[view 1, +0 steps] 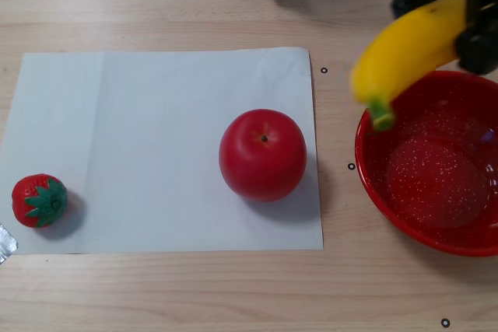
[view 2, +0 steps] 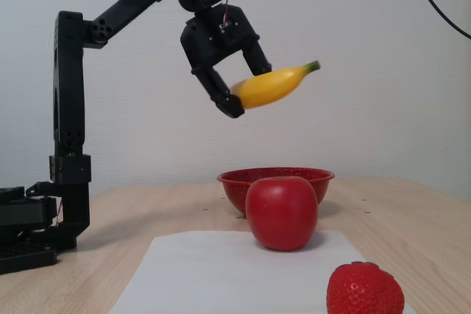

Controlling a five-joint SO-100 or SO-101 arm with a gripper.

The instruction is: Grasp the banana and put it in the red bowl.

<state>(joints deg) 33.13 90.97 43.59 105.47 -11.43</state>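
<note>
Because the gripper (view 2: 237, 93) pinches the banana (view 2: 274, 86) near one end, high above the red bowl (view 2: 276, 178), an early release could bounce it out.

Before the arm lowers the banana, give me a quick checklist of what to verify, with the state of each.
1. Grip: the black two-finger gripper is closed on the long yellow toy banana: ok.
2. Height: banana hangs well above the round red speckled bowl in the fixed view: ok.
3. Alignment: in the other view the banana overlaps only the bowl's upper-left rim, its green tip just inside: not ok.
4. Bowl empty: ok.
5. The glossy red apple sits beside the bowl, apart: ok.
6. Grip firmness: cannot tell.
</note>
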